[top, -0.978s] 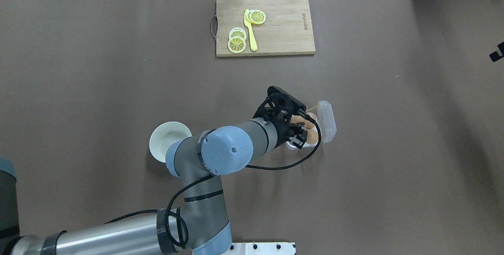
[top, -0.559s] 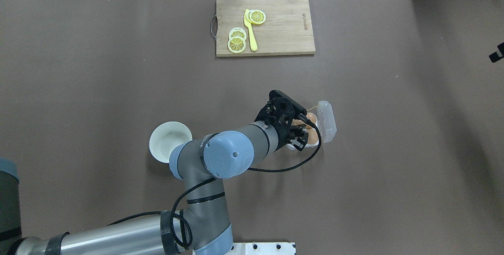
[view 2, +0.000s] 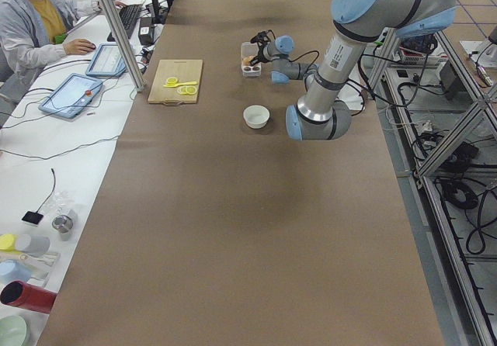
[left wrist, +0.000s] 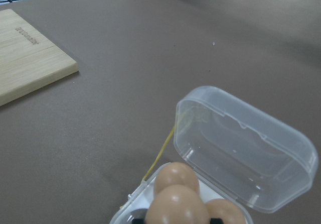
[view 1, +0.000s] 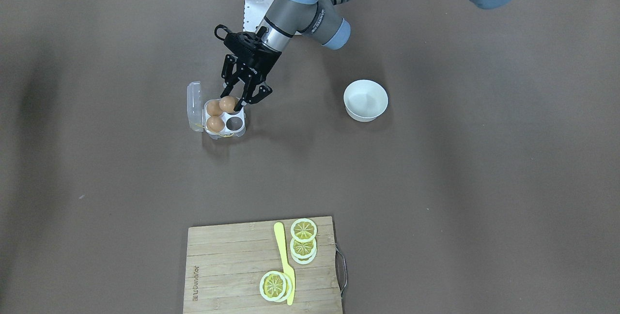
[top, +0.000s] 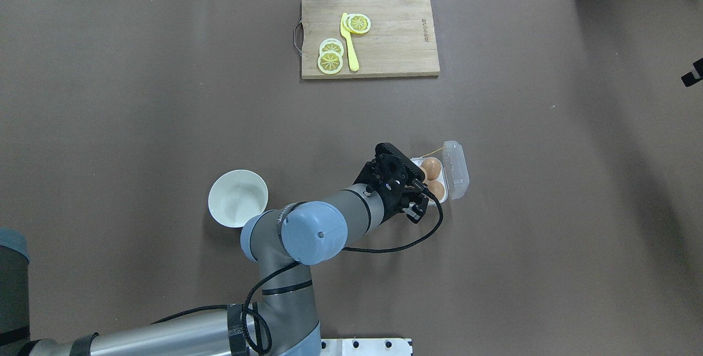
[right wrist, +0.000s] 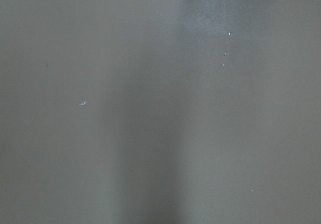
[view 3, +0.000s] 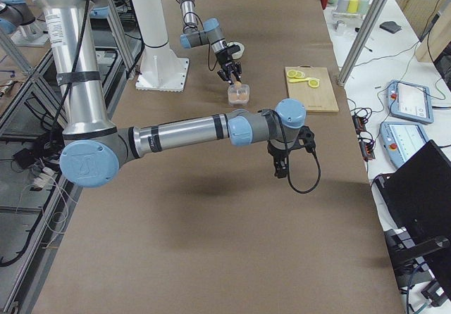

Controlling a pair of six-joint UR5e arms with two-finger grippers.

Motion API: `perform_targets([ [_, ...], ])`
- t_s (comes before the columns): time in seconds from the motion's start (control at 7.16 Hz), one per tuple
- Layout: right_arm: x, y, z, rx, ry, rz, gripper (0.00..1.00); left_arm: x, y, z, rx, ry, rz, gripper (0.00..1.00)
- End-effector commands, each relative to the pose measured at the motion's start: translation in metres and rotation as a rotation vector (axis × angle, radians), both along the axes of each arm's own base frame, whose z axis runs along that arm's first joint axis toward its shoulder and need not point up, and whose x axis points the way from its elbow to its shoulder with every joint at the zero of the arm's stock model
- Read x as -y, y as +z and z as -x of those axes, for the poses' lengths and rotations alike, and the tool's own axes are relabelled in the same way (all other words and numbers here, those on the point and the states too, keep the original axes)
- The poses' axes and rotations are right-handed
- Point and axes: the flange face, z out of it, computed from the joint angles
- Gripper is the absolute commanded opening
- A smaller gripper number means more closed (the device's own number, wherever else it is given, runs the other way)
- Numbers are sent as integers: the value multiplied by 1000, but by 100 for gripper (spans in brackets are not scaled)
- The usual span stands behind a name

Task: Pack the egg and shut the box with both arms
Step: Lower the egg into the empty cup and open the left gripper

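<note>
Left tool (view 1: 234, 102) seemingly clamps egg (view 1: 226, 104), long axis upright, over box (view 1: 194, 105); right tool (view 3: 281, 172): empty, cannot tell whether open.

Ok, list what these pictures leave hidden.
- Front view: the black left hand hides part of the brown egg between its fingers.
- Overhead: that hand covers the clear plastic egg carton's near cells and this egg.
- Right side view: grey left arm's hand is small, its hold on the egg unclear.
</note>
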Motion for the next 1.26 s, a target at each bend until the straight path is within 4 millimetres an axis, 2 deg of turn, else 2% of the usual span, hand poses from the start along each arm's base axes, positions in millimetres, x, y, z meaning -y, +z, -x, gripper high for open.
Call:
perform_targets([
  [0.0, 0, 0, 0, 0, 0, 0, 100, -3, -1, -2, -3, 5, -3, 28],
  [0.28, 0, -1, 0, 0, 0, -2, 100, -3, -7, -1, -12, 3, -5, 91],
  [0.42, 0, -2, 0, 1, 0, -5, 100, -4, -15, 0, -27, 1, -8, 97],
  [0.84, 0, -4, 0, 1, 1, -7, 100, -3, -23, 3, -44, -8, -11, 97],
  [0.98, 2, -6, 0, 2, 0, -11, 100, 1, -28, 10, -62, -16, -10, 97],
  [1.12, 2, -7, 0, 1, 0, -14, 100, 17, -45, 36, -96, -42, -10, 97],
])
